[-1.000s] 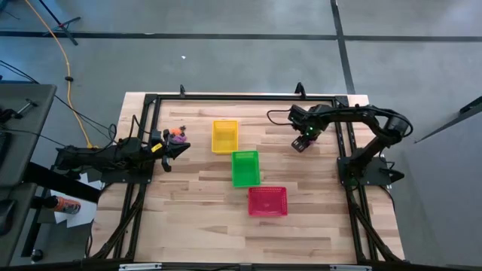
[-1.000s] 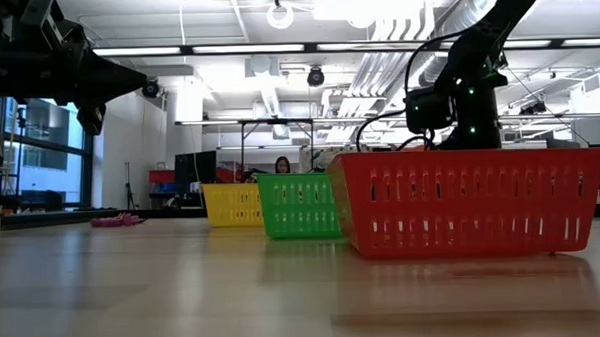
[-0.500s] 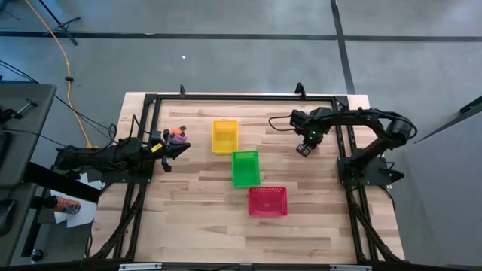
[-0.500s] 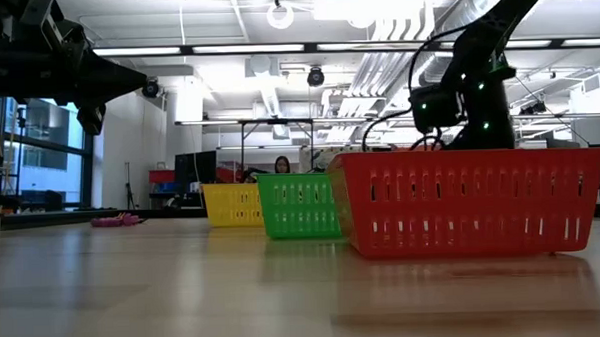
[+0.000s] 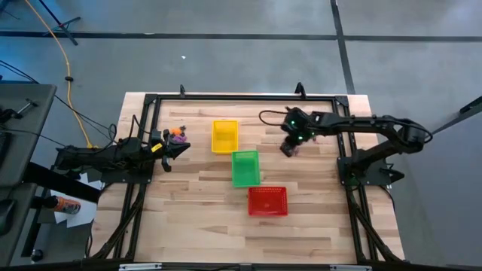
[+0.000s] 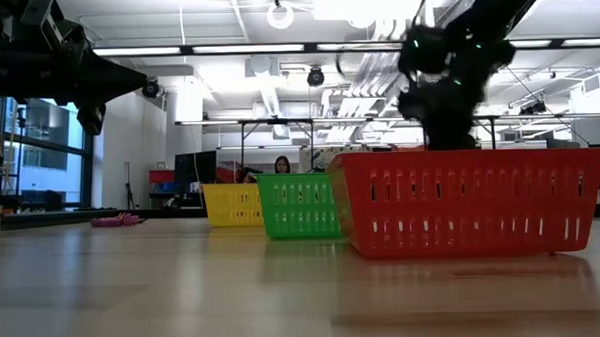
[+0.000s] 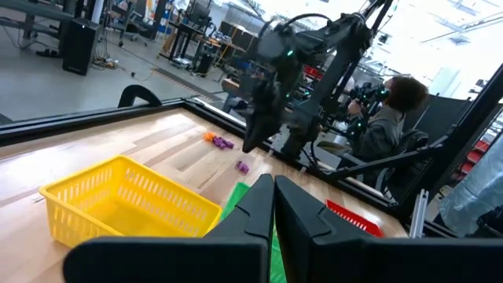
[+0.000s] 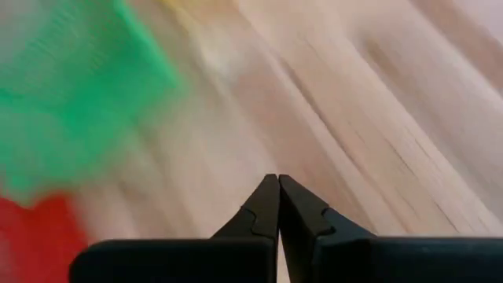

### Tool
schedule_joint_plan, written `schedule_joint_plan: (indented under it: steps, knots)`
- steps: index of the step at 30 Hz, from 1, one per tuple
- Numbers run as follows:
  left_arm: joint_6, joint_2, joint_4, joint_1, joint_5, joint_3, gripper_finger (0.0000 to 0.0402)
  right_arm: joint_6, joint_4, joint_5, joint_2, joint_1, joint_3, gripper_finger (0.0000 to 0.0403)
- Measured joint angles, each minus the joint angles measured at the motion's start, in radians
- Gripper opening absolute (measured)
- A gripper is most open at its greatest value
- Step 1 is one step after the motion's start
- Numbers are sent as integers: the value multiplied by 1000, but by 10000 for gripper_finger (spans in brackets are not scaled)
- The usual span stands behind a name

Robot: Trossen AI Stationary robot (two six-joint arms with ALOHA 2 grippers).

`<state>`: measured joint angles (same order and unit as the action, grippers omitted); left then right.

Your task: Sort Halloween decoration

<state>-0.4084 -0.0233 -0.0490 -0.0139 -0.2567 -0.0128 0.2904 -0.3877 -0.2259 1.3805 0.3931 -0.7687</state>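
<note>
Three mesh baskets stand in a slanted row mid-table: yellow [image 5: 224,136], green [image 5: 245,167], red [image 5: 267,201]. Tiny orange and purple trinkets [image 5: 177,134] lie on the wood just beyond my left gripper [image 5: 183,148], which is shut and level at the table's left edge. More trinkets, an orange and purple pair [image 7: 214,140] and a purple one [image 7: 242,166], lie on the table near the right arm. My right gripper [image 5: 288,150] hangs above the table right of the green basket, slanting down, shut [image 8: 277,182]; nothing shows between its fingertips.
A black frame [image 5: 226,98] runs round the table's edges. Bare wood lies in front of the red basket and between the baskets and the left arm. One person [image 7: 393,102] sits beyond the table's right side; another [image 6: 282,165] is far off in the room.
My right gripper has risen from the table near its right edge. It has swung toward the table's left, toward the green basket, and has tipped from steeply downward to a shallower slant. The baskets and the trinkets by the left arm lie as before.
</note>
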Motion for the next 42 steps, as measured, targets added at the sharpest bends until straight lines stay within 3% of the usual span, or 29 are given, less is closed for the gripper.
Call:
schedule_joint_plan:
  steps: [4,7,13,18,28,31,42]
  knots:
    - [0,0,0,0,0,0,3,24,294,-29,29,-63,-1,1]
    - [0,0,0,0,0,0,3,58,343,-9,26,-81,-2,1]
    - [0,0,0,0,0,0,3,224,1,10,-12,-47,-2,0]
    - [0,0,0,0,0,0,3,463,-302,36,-12,-38,-1,14]
    - [0,0,0,0,0,0,3,996,-363,250,-12,-38,-1,148]
    - [0,0,0,0,0,0,3,1074,-364,278,1,-35,-1,182]
    - [0,0,0,0,0,0,3,1162,-338,255,141,-33,-2,193]
